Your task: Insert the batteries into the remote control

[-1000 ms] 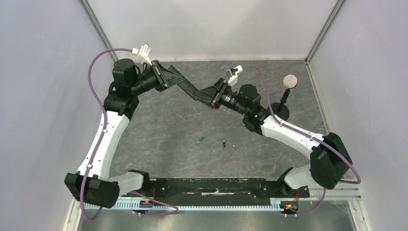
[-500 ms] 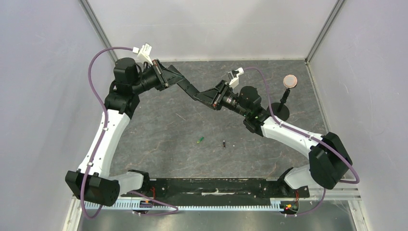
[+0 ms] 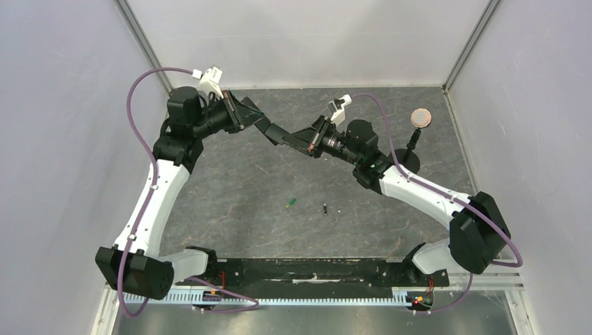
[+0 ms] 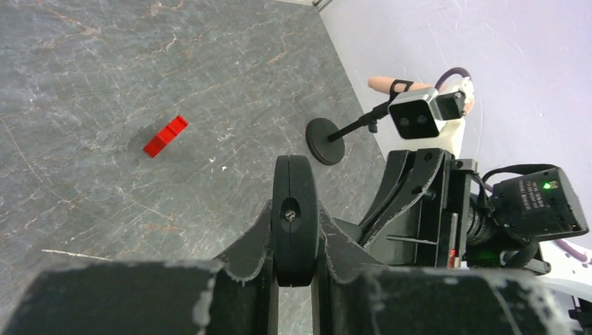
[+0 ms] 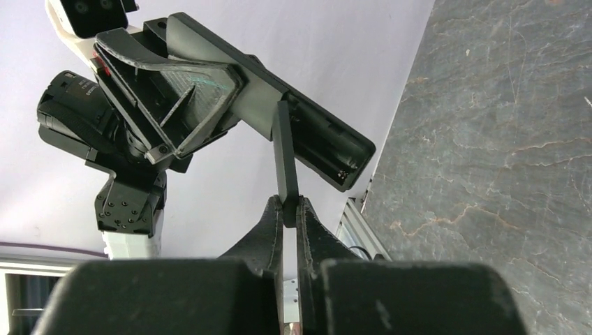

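Note:
My left gripper (image 3: 260,123) is shut on the black remote control (image 3: 274,132) and holds it in the air at the back of the table. The left wrist view shows the remote end-on (image 4: 293,209) between the jaws. In the right wrist view the remote (image 5: 307,132) has an open, empty battery bay. My right gripper (image 3: 297,137) is shut on a thin black cover strip (image 5: 285,171) whose far end meets the remote beside the bay. The green battery (image 3: 290,203) and the dark battery (image 3: 326,208) lie on the table, near the middle, well away from both grippers.
A black round-based stand (image 3: 408,162) with a tan disc (image 3: 419,117) is at the back right; it also shows in the left wrist view (image 4: 324,131). A small red box (image 4: 166,136) lies on the grey tabletop. Walls close in the back and sides.
Both grippers, joined at the remote, have hardly moved. The batteries have not moved.

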You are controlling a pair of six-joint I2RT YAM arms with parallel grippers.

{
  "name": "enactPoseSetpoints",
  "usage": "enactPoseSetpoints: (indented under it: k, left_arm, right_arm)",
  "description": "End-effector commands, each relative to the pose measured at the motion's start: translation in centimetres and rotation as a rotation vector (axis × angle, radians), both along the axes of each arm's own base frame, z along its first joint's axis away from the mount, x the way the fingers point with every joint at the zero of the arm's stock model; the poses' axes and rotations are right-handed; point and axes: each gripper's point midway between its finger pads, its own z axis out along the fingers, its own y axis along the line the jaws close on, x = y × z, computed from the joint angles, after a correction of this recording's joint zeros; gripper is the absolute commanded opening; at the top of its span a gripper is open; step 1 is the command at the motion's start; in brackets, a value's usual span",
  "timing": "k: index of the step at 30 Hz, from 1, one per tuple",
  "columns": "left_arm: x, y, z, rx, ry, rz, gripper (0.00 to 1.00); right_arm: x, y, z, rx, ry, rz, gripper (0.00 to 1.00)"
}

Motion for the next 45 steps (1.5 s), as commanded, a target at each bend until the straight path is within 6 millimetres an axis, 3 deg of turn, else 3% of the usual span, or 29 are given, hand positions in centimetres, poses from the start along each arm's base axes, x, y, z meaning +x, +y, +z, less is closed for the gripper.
enactPoseSetpoints:
  k: [1, 6, 9, 11, 14, 17, 20, 25, 30, 33, 35, 41, 45]
  left_arm:
    - [-0.5, 0.0, -0.4, 0.038, -0.061, -0.023, 0.02]
    - [0.1, 1.1, -3.2, 0.108, -0.046, 0.032, 0.02]
    - [0.3, 1.9, -5.4, 0.158, -0.04, 0.061, 0.02]
    - [0.2, 2.2, -6.6, 0.183, -0.043, 0.066, 0.02]
    - [-0.1, 2.2, -7.2, 0.19, -0.066, 0.056, 0.02]
    - [-0.8, 1.8, -6.9, 0.178, -0.113, 0.019, 0.02]
    - [-1.5, 1.2, -6.5, 0.165, -0.162, -0.026, 0.02]
    - [-2.4, 0.5, -5.8, 0.136, -0.194, -0.079, 0.02]
    - [-3.4, -0.3, -4.9, 0.101, -0.223, -0.14, 0.02]
    - [-3.7, -0.4, -4.5, 0.087, -0.231, -0.146, 0.02]
    - [-3.9, -0.4, -4.5, 0.081, -0.229, -0.151, 0.02]
    - [-4.1, -0.6, -4.4, 0.065, -0.214, -0.165, 0.02]
    - [-4.2, -0.5, -4.5, 0.069, -0.203, -0.159, 0.02]
  right_arm:
    - [0.6, -0.9, 3.6, 0.064, -0.11, -0.032, 0.0]
    - [0.4, -3.0, 5.8, 0.091, -0.228, -0.105, 0.0]
    - [0.7, -4.9, 6.7, -0.003, -0.328, -0.203, 0.0]
    - [1.8, -6.2, 6.1, -0.119, -0.344, -0.289, 0.0]
    - [3.5, -9.0, 1.9, -0.353, -0.307, -0.417, 0.0]
    - [4.4, -12.0, -3.7, -0.616, -0.257, -0.493, 0.0]
    - [4.2, -14.4, -9.6, -0.849, -0.211, -0.493, 0.0]
    - [3.2, -16.7, -17.7, -1.114, -0.102, -0.42, 0.0]
    - [2.2, -18.9, -23.1, -1.3, 0.0, -0.383, 0.0]
    - [1.6, -19.5, -24.4, -1.326, 0.028, -0.376, 0.0]
    - [1.4, -19.8, -24.9, -1.342, 0.043, -0.378, 0.05]
    - [1.3, -20.7, -25.2, -1.404, 0.073, -0.386, 0.47]
    - [1.4, -20.1, -23.5, -1.374, 0.032, -0.384, 0.58]
